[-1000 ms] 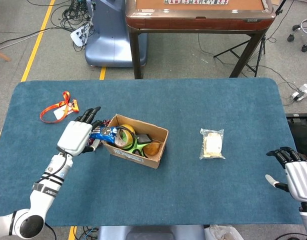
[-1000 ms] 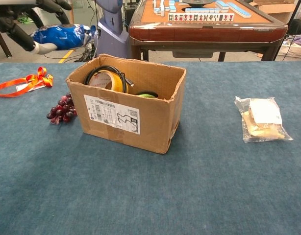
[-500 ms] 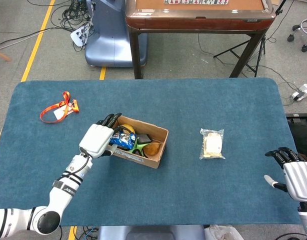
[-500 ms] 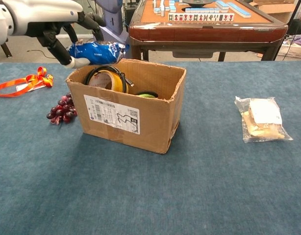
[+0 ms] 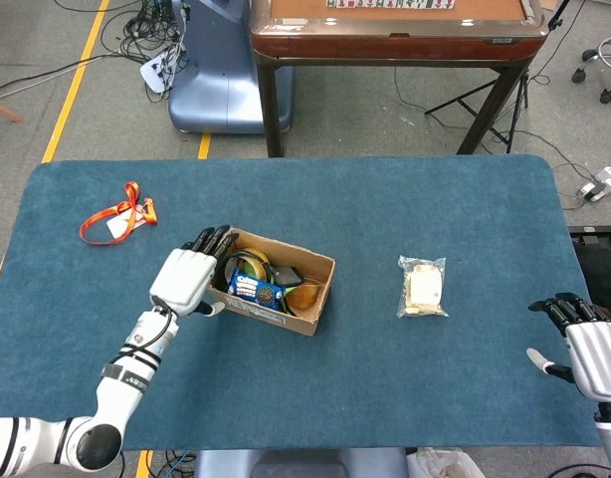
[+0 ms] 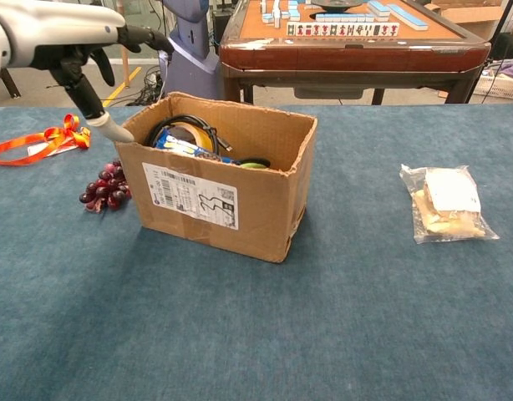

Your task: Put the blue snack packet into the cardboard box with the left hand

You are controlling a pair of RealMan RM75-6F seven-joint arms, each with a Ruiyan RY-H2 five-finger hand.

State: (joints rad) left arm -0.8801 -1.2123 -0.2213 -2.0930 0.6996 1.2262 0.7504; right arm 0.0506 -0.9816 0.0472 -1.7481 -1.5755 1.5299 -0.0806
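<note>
The blue snack packet (image 5: 256, 290) lies inside the cardboard box (image 5: 286, 317), on top of the yellow tape roll and other items; in the chest view the packet (image 6: 186, 147) shows just above the box's front rim (image 6: 215, 200). My left hand (image 5: 187, 280) hovers at the box's left end with fingers spread and nothing in them; the chest view shows the left hand (image 6: 83, 52) above and left of the box. My right hand (image 5: 587, 354) hovers at the table's right edge, fingers apart and empty.
A clear bag of biscuits (image 5: 423, 287) lies right of the box. Dark grapes (image 6: 104, 190) sit against the box's left side. An orange ribbon (image 5: 118, 215) lies at the far left. A brown table (image 5: 395, 30) stands beyond the blue tabletop.
The left hand carried the blue packet rightward over the box, let it go, and the packet now lies inside. The hand has drawn back slightly left. The right hand has stayed put.
</note>
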